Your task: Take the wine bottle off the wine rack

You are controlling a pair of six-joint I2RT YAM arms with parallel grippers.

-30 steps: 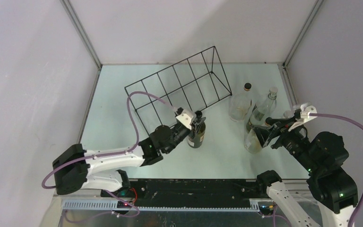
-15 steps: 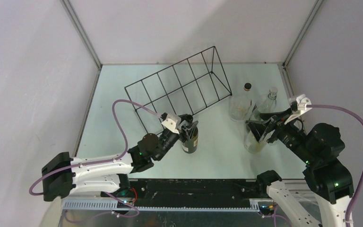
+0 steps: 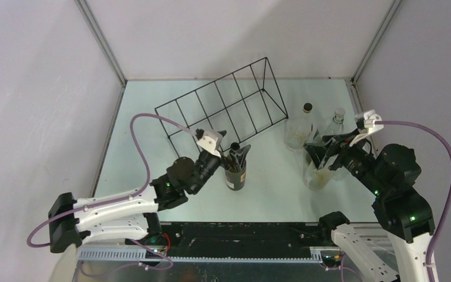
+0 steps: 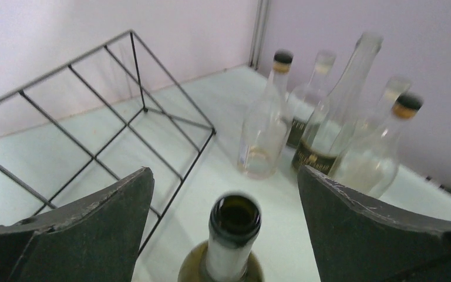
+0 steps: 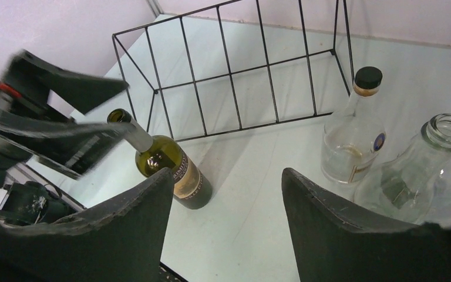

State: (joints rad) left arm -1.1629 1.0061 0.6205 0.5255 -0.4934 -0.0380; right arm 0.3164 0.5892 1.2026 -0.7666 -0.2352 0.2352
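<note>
The wine bottle (image 3: pixel 235 173) is off the wine rack (image 3: pixel 211 83) and standing upright on the surface (image 3: pixel 273 176), just in front of the rack's near side and not touching it. The left hand (image 3: pixel 233 145) is spread wide around the neck, and from its wrist camera both fingers (image 4: pixel 94 217) are well clear of the glass, so it isn't gripping anything. That camera cuts the bottle off below the shoulder, though, so you only get the open mouth and a bit of neck.

The right hand (image 3: pixel 320 154) hangs over by the clear bottles (image 3: pixel 300 130), partly open with nothing between its fingers (only bare surface shows in the gap). From above it covers the top of the nearest clear bottle, and I think there are about five over there, but they overlap too much to count. The wine bottle's label does show from the right wrist, but it's too small to read. The left arm's purple cable (image 3: pixel 152 116) crosses the rack's far left corner.
</note>
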